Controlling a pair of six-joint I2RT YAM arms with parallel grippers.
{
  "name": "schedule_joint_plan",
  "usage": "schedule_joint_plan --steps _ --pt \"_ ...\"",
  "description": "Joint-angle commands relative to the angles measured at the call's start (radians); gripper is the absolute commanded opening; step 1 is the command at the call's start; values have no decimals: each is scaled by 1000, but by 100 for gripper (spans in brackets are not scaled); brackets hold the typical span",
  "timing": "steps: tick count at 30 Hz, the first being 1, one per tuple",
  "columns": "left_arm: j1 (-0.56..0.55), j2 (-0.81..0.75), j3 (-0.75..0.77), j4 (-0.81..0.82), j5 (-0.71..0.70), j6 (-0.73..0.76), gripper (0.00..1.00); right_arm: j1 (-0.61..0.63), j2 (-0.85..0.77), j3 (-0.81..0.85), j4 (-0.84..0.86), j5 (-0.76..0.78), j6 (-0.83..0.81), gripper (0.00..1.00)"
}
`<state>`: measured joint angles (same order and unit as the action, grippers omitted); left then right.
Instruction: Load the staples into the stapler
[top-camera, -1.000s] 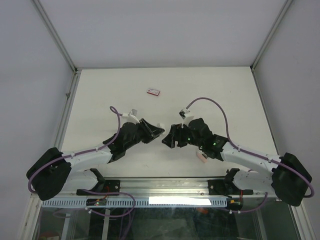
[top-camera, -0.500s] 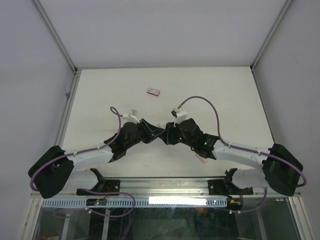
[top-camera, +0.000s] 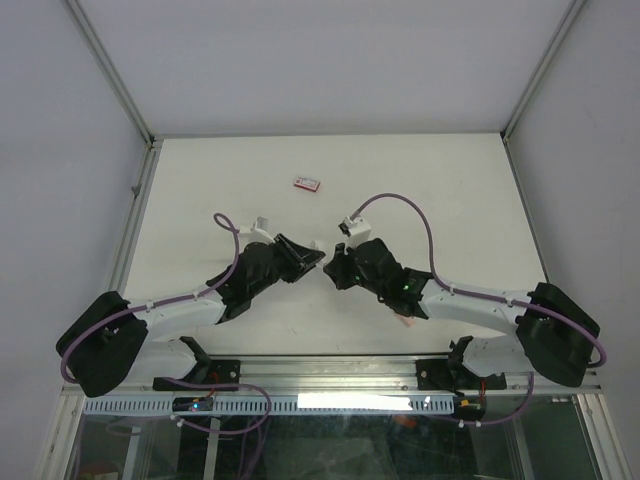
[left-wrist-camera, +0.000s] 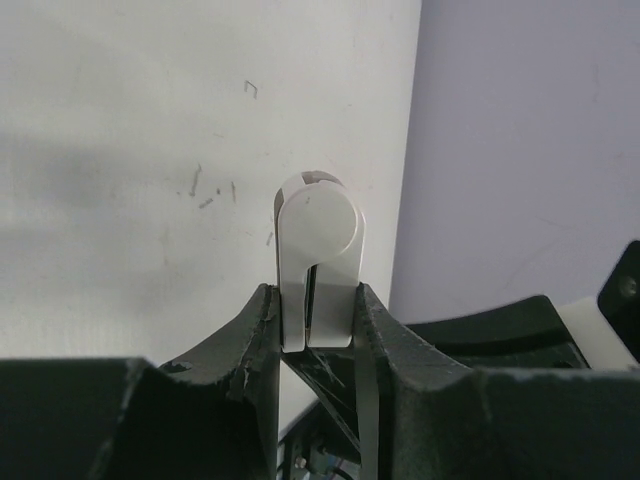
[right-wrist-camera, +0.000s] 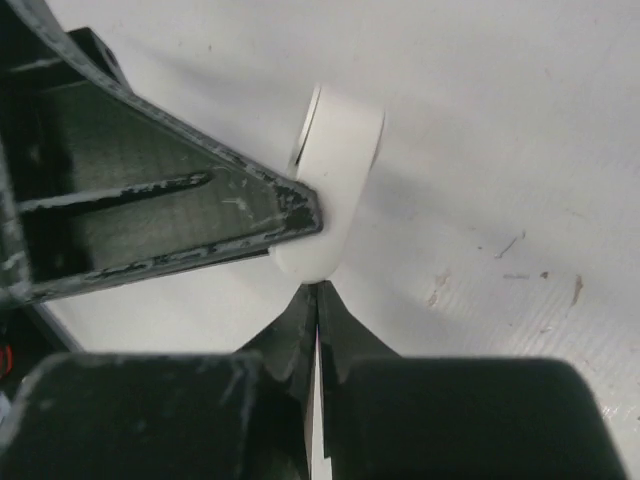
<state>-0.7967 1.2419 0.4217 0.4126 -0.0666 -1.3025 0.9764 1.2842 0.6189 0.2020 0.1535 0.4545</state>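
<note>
Two arms reach in from the bottom edge of the top view. Low on the right, a small pink-and-white piece (top-camera: 405, 319) lies on the table (top-camera: 450, 200) beside the right forearm. At mid-frame the left gripper (left-wrist-camera: 315, 292) is clamped narrowly on the white stapler (left-wrist-camera: 320, 225), whose rounded end juts past the fingertips. The right gripper (right-wrist-camera: 316, 295), wide and clear of it a second ago, has swung left and closed. Its fingers now press together, tips right beside the stapler, and I cannot tell whether a strip of staples sits between them. Farther up, at upper centre, the red-pink staple box (top-camera: 308, 183) lies where it did, well apart from both grippers.
</note>
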Motion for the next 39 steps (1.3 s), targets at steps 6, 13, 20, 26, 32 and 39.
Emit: schedule_joint_plan --steps 6,13,20,26,32,39 --pt "-17 39 -15 58 40 25 4 -1 75 21 98 61 -71 0" --pt "14 94 -24 35 41 98 0 -2 37 -35 78 54 -19 8" --pt "20 237 47 -19 132 234 0 -29 -89 -52 -24 95 -10 33" --pt "19 326 85 -31 175 279 0 -99 -79 -31 -76 37 61 38" --pt "18 327 63 -33 156 329 0 -191 44 61 -143 -108 206 45" --pt "17 258 -12 112 198 408 0 -221 157 99 -61 -248 271 59"
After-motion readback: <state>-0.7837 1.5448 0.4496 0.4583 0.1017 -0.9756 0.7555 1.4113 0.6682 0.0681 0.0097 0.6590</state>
